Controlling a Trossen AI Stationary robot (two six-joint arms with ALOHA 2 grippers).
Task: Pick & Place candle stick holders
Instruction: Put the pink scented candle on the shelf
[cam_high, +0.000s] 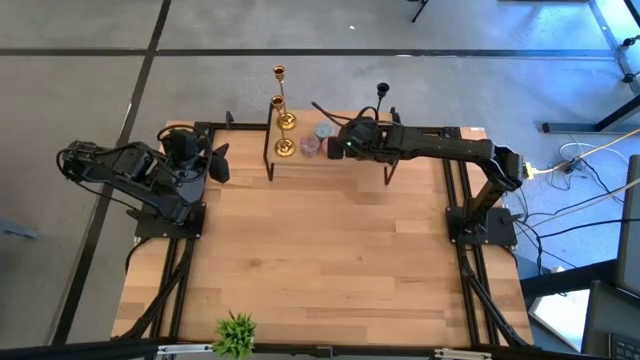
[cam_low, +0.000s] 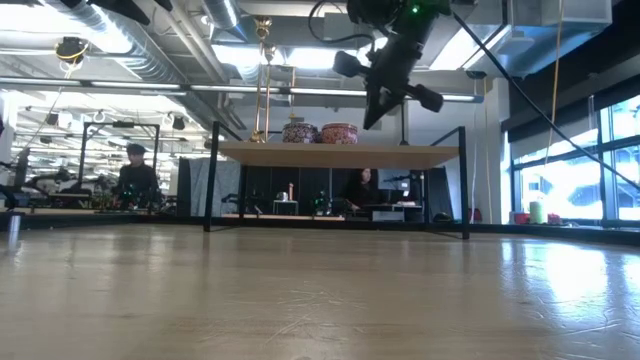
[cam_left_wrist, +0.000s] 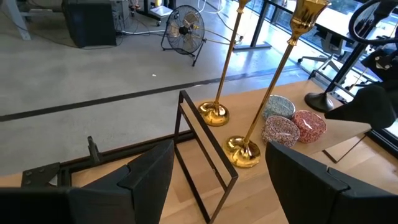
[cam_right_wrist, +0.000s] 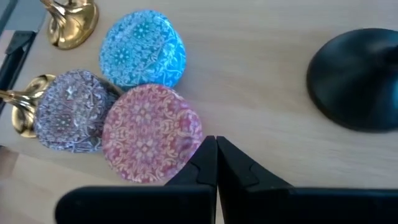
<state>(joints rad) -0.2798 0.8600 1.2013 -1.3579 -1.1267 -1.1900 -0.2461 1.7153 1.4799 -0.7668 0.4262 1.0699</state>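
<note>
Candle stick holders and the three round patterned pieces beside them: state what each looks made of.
The two gold candle stick holders look like polished brass or brass-plated metal: mirror-bright bases and stems. The black candle stick holder has a matte dark base, likely painted metal; uncertain. The blue, red and grey round pieces show a fine printed pattern, perhaps fabric or paper covering; unclear.

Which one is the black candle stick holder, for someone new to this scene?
Start at the raised wooden shelf at the table's far edge. The black candle stick holder stands near the three patterned round boxes, opposite the two gold holders. It is the only dark one.
</note>
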